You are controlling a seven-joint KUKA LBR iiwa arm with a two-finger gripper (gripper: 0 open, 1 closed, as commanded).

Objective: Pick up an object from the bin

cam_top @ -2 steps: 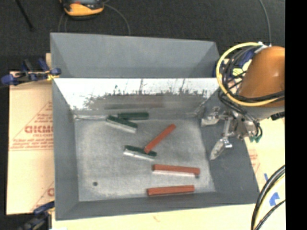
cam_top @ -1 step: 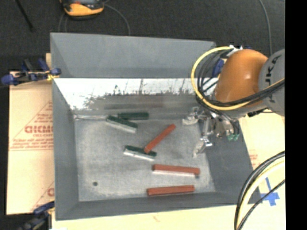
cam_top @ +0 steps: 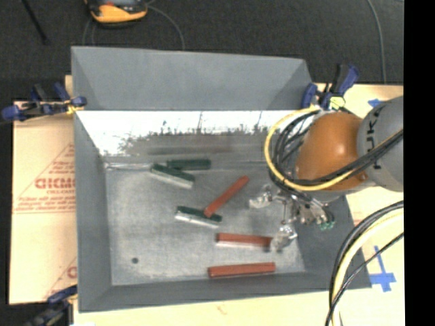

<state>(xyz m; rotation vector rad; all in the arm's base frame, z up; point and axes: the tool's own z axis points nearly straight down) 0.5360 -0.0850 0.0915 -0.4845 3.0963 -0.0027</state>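
- The gripper point(cam_top: 284, 238) hung low at the right side of the bin point(cam_top: 92, 202) — whether it was clenched or released could not be told.
- It was just beside the right end of a red-brown bar point(cam_top: 241, 240), which lay flat right of centre.
- A second brown bar point(cam_top: 241, 270) lay by the near wall — green sticks point(cam_top: 180, 168) lay a little left of centre.

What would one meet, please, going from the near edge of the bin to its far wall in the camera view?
Red-brown bar → red-and-silver bar → silver bar with green tip → slanted red bar → dark green bar.
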